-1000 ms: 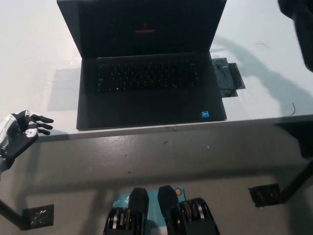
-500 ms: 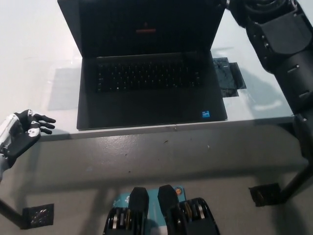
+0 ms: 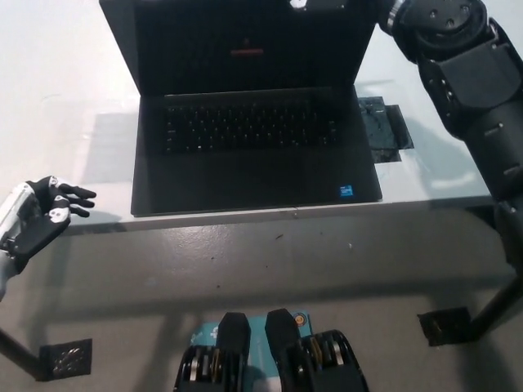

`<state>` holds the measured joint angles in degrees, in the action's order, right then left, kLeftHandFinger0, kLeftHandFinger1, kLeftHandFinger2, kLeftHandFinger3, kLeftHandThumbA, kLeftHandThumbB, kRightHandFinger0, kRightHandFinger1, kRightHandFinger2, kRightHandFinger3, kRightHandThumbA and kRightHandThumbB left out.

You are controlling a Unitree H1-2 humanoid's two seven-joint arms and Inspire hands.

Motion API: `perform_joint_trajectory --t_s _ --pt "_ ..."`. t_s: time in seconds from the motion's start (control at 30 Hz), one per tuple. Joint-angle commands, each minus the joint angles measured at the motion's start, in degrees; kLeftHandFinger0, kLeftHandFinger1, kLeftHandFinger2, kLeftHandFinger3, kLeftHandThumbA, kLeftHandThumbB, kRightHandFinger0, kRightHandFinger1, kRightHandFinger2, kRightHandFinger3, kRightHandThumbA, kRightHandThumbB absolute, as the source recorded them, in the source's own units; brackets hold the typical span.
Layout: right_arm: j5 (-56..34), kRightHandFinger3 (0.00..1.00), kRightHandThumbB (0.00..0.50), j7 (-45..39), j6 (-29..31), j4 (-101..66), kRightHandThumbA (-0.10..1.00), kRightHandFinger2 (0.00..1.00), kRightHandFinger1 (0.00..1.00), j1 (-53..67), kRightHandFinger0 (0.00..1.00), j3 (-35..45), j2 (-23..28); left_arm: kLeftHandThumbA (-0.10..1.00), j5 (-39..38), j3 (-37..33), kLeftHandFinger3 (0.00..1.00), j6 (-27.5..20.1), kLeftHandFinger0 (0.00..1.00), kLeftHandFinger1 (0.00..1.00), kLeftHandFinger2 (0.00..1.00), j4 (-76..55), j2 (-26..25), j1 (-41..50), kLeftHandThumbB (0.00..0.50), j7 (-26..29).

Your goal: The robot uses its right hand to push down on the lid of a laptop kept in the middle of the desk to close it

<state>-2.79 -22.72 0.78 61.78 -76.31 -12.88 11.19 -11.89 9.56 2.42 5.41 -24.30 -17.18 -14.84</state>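
A black laptop [image 3: 253, 155] stands open in the middle of the white desk [image 3: 57, 90], its dark screen [image 3: 245, 45] tilted back and its keyboard facing me. My black right arm [image 3: 474, 90] comes up along the right side and bends in over the lid's top right corner. Only a sliver of the right hand [image 3: 335, 5] shows at the picture's top edge, at the lid's upper rim; its fingers are hidden. My white left hand [image 3: 39, 219] rests open at the lower left, off the desk's front corner, holding nothing.
A flat dark patch [image 3: 384, 131] lies on the desk just right of the laptop, under the right arm. The desk's front edge [image 3: 245, 216] runs below the laptop. Desk feet [image 3: 445, 325] stand on the grey floor.
The right arm has swung in from the upper right and reached across to the lid's top edge. The lid's angle looks unchanged. The left hand has barely moved.
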Motion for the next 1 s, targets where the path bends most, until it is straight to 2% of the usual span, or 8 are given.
perform_joint_trajectory --t_s 0.0,0.1,0.23,0.47,0.53,0.63,0.7,0.97 --pt "0.8 1.0 0.323 -1.1 -3.1 -2.5 0.21 1.0 1.0 3.8 1.0 1.6 3.0 -0.09 0.0 0.5 0.5 -2.0 0.59 0.56 0.56 -0.9 -1.7 -2.1 0.113 -0.6" --pt "-0.2 1.0 0.322 -1.5 -4.1 -6.4 0.24 0.97 1.0 7.8 1.0 3.1 3.1 -0.09 0.4 0.6 0.5 -1.6 0.58 0.54 0.54 -1.0 -2.1 -2.4 0.12 -0.4" --pt "-2.7 1.0 0.28 -2.8 -7.1 -12.5 0.17 0.95 1.0 13.2 1.0 5.7 2.7 -0.1 -0.3 1.0 0.48 -1.8 0.57 0.53 0.52 -0.5 -2.2 -2.8 0.127 -0.7" --pt "-7.2 1.0 0.343 -2.2 -13.6 -30.2 0.2 0.93 1.0 26.2 1.0 9.1 0.7 -0.09 0.1 1.1 0.48 -1.1 0.58 0.53 0.52 -0.5 -2.7 -3.3 0.137 -0.6" --pt "-8.8 1.0 0.3 -1.3 -15.5 -34.4 0.17 0.91 1.0 29.9 1.0 10.2 -0.6 -0.09 -0.1 1.2 0.48 -1.5 0.59 0.54 0.52 0.1 -2.8 -3.4 0.134 -0.9" --pt "-9.3 1.0 0.287 -0.8 -15.4 -38.2 0.21 0.93 1.0 33.9 1.0 10.5 -1.5 -0.08 0.5 1.0 0.47 -1.6 0.59 0.54 0.52 -0.2 -2.9 -3.4 0.139 -0.6" --pt "-12.1 1.0 0.232 -0.4 -15.7 -41.3 0.15 0.94 1.0 37.8 1.0 12.3 -2.9 -0.07 0.2 1.1 0.47 -1.2 0.59 0.54 0.52 -0.3 -2.9 -3.4 0.138 -0.7" --pt "-14.0 1.0 0.194 0.0 -17.8 -47.1 0.18 0.95 1.0 44.9 1.0 14.3 -4.6 -0.1 -0.1 1.3 0.49 -0.6 0.58 0.54 0.53 -0.5 -3.2 -3.6 0.127 -0.9"
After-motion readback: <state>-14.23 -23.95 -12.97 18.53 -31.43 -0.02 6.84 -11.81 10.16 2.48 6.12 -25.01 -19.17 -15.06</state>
